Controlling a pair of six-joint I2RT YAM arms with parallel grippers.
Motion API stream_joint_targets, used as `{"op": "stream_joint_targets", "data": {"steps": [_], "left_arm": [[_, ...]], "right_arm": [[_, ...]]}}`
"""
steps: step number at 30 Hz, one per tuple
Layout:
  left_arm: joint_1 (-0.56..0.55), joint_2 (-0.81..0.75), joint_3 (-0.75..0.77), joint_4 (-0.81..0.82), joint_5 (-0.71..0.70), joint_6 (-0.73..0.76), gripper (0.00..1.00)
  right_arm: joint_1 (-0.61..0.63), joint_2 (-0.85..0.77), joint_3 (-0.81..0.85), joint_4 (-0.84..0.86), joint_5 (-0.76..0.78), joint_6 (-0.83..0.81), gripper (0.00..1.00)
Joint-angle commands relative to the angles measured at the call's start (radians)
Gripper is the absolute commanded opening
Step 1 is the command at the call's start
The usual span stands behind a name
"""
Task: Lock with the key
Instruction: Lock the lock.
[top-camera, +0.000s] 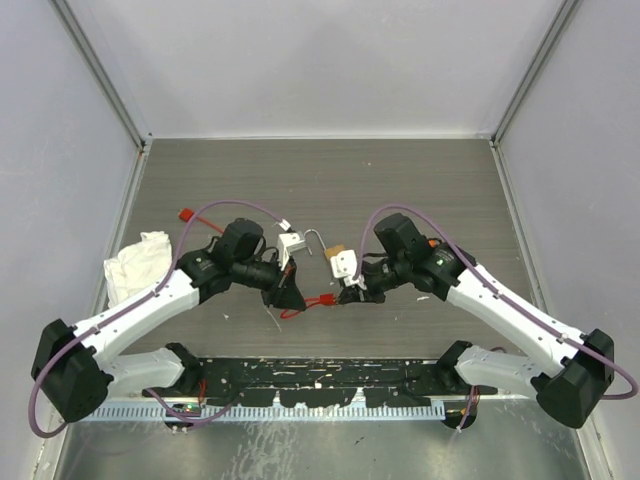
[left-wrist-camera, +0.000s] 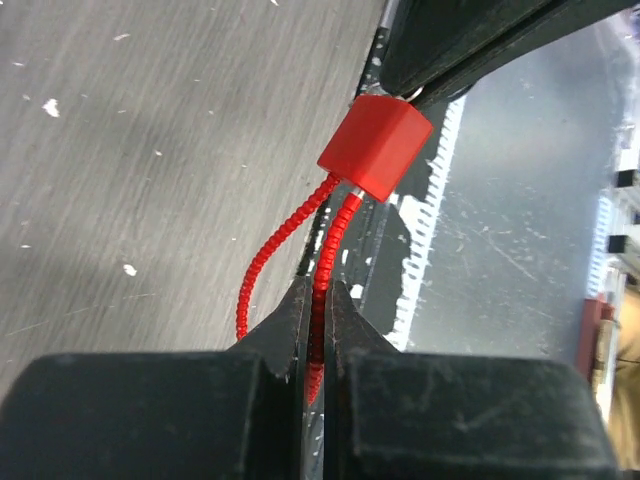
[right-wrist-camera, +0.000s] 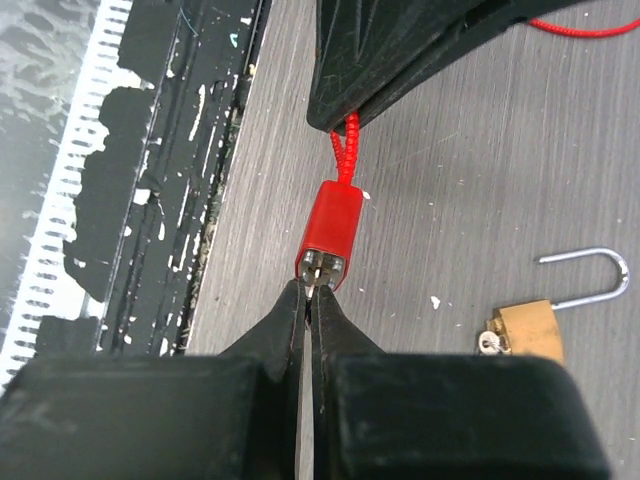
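A small red sleeve (right-wrist-camera: 330, 228) on a red beaded cord (left-wrist-camera: 325, 262) hangs well above the table between my two grippers. My left gripper (left-wrist-camera: 317, 300) is shut on the cord just behind the sleeve (left-wrist-camera: 375, 147). My right gripper (right-wrist-camera: 308, 295) is shut on a thin silver blade of the key (right-wrist-camera: 313, 276) that sticks out of the sleeve's metal-lined end; the key's heads are hidden. The brass padlock (right-wrist-camera: 528, 328) lies on the table with its shackle open. From above, both grippers (top-camera: 291, 297) (top-camera: 347, 293) meet at the sleeve (top-camera: 322, 299), and the padlock (top-camera: 333, 250) lies just behind them.
A crumpled white cloth (top-camera: 138, 262) lies at the left. A small red piece (top-camera: 185, 214) lies at the back left. A black, scuffed strip (top-camera: 320, 380) and a white toothed rail (top-camera: 300, 408) run along the near edge. Grey walls enclose the table.
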Motion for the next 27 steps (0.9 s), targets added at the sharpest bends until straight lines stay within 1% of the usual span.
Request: {"op": "stream_joint_targets", "data": {"steps": [1,2,3,5,7,9,11,14,17,18,19,20,23,24,25,27], "left_arm": [[-0.053,-0.089,0.057,-0.103,-0.273,0.123,0.0],[-0.089,-0.122,0.046,-0.096,-0.356,0.167,0.0],[-0.13,-0.155,0.036,-0.085,-0.425,0.205,0.0],[-0.21,-0.211,0.006,-0.044,-0.557,0.262,0.0],[-0.279,-0.251,-0.023,-0.017,-0.664,0.322,0.0],[-0.316,-0.271,-0.043,-0.008,-0.758,0.353,0.0],[-0.318,-0.283,-0.051,-0.018,-0.773,0.357,0.0],[-0.316,-0.299,-0.069,-0.02,-0.749,0.345,0.0],[-0.289,-0.299,-0.077,-0.003,-0.649,0.283,0.0],[-0.265,-0.295,-0.076,0.007,-0.587,0.248,0.0],[-0.231,-0.289,-0.077,0.021,-0.495,0.211,0.0],[-0.196,-0.279,-0.078,0.048,-0.399,0.165,0.0],[-0.083,-0.219,-0.08,0.129,-0.044,0.021,0.0],[-0.056,-0.197,-0.079,0.155,0.041,-0.016,0.0],[-0.042,-0.17,-0.075,0.17,0.101,-0.048,0.0],[-0.034,-0.129,-0.054,0.149,0.141,-0.054,0.0]], "right_arm": [[-0.088,0.038,0.053,-0.028,-0.163,0.162,0.01],[-0.129,0.063,0.063,-0.036,-0.205,0.2,0.01],[-0.167,0.088,0.074,-0.049,-0.29,0.227,0.01],[-0.223,0.151,0.096,-0.096,-0.385,0.253,0.01],[-0.243,0.208,0.118,-0.151,-0.445,0.251,0.01],[-0.243,0.224,0.124,-0.169,-0.477,0.254,0.01],[-0.239,0.214,0.128,-0.168,-0.458,0.239,0.01],[-0.227,0.171,0.126,-0.154,-0.363,0.194,0.01],[-0.157,0.089,0.084,-0.092,-0.189,0.127,0.01],[-0.116,0.049,0.053,-0.06,-0.094,0.095,0.01],[-0.068,0.009,0.016,-0.014,-0.015,0.074,0.01],[-0.028,-0.021,-0.005,0.001,0.033,0.034,0.01],[-0.004,-0.008,0.013,-0.047,0.065,-0.049,0.01],[-0.002,-0.004,0.022,-0.054,0.08,-0.072,0.01],[-0.002,0.002,0.039,-0.063,0.092,-0.087,0.01],[-0.003,0.012,0.072,-0.076,0.098,-0.087,0.01]]}}
